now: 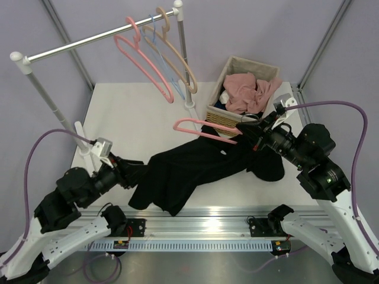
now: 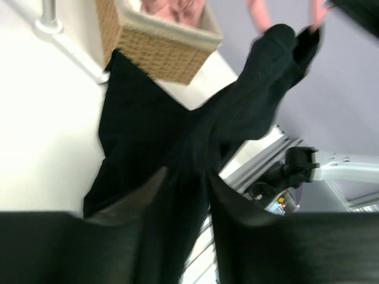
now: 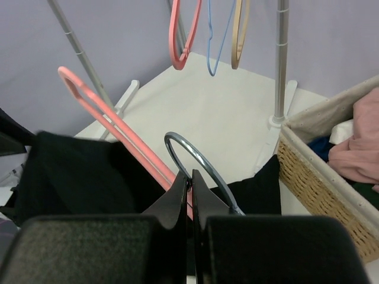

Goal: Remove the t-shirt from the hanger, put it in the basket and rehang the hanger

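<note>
White bench [image 1: 118, 112]: black t-shirt [image 1: 195, 165] sprawled centre, long axis L-R. R fingers [image 3: 174, 204] pressed shut on pink hanger [image 3: 135, 145] at shirt's R end; L fingers [image 2: 130, 201] opening at opposite end. Hanger arm pokes leftward.

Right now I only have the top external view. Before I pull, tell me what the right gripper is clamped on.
Observer: In the right wrist view, the right gripper is shut on the pink hanger, right where its silver hook begins.
Operator: Check the left side too.
Observer: The left wrist view shows the left gripper opening at a bunched fold of the black t-shirt.
Operator: Say whether the shirt is off.
Observer: Not yet. In the right wrist view, black fabric lies on both sides of the hanger's neck, and only one pink arm sticks out bare.
</note>
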You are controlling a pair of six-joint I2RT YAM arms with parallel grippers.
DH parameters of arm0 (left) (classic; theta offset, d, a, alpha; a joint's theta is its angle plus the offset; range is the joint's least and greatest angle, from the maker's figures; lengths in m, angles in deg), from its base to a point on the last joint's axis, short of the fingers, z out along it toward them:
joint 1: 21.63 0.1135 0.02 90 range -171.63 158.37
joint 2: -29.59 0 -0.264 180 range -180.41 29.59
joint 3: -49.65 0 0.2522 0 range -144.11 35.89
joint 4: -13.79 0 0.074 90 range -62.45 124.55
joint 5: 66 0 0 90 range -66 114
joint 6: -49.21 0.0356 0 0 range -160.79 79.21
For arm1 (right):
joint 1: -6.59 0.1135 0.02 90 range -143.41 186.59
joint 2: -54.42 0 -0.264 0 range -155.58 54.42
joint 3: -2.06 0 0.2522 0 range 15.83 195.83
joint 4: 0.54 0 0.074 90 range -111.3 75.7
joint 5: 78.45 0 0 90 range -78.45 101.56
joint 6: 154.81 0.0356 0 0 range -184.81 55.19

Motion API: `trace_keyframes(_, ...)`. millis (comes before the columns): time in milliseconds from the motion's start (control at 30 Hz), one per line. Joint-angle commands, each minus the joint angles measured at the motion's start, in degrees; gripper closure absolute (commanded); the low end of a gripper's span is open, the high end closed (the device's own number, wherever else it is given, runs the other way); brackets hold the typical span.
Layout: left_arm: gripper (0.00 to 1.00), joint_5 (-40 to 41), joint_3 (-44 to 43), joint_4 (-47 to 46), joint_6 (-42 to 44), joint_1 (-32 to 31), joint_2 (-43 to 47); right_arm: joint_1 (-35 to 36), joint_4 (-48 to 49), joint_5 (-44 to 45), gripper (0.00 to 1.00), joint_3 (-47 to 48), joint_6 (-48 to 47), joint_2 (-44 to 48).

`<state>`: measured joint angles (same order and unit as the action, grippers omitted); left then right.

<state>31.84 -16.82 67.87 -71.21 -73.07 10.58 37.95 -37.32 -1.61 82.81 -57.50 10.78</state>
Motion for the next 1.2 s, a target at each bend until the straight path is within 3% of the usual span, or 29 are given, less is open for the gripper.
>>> trace_keyframes(0,0.53,-1.6,2.0,-3.7,0.3,0.4,-5.4,-0.6,6.9,-3.3,1.0,4.3,-2.8,-0.6)
trace_keyframes(100,0.41,-3.4,2.5,-4.7,1.1,0.4,-11.2,-0.6,9.8,-6.9,1.0,5.1,-3.0,-2.3)
trace_keyframes(200,0.18,-6.1,0.9,-4.8,3.1,0.4,-15.1,-0.6,11.9,-12.5,1.0,4.9,-3.5,-3.7)
trace_keyframes(233,0.02,-7.6,-0.1,-4.7,3.6,0.4,-15.4,-0.6,11.4,-13.6,1.0,5.5,-4.1,-4.5)
trace_keyframes(467,0.01,-11.7,-9.1,-0.4,9.1,0.4,-11.7,-0.6,5.3,-26.0,1.0,1.6,-9.9,-4.5)
trace_keyframes(733,0.01,-18.8,-14.9,0.9,13.6,0.4,-9.0,-0.5,2.2,-29.7,1.0,0.5,-8.4,-9.0)
trace_keyframes(933,0.01,-19.5,-23.5,9.6,18.1,0.4,-25.9,-0.6,7.3,-32.7,1.0,-1.3,-3.1,-12.8)
trace_keyframes(1167,0.07,-24.9,-25.1,5.0,20.0,0.2,-35.3,-0.6,6.9,-32.1,1.0,-2.8,-3.4,-12.5)
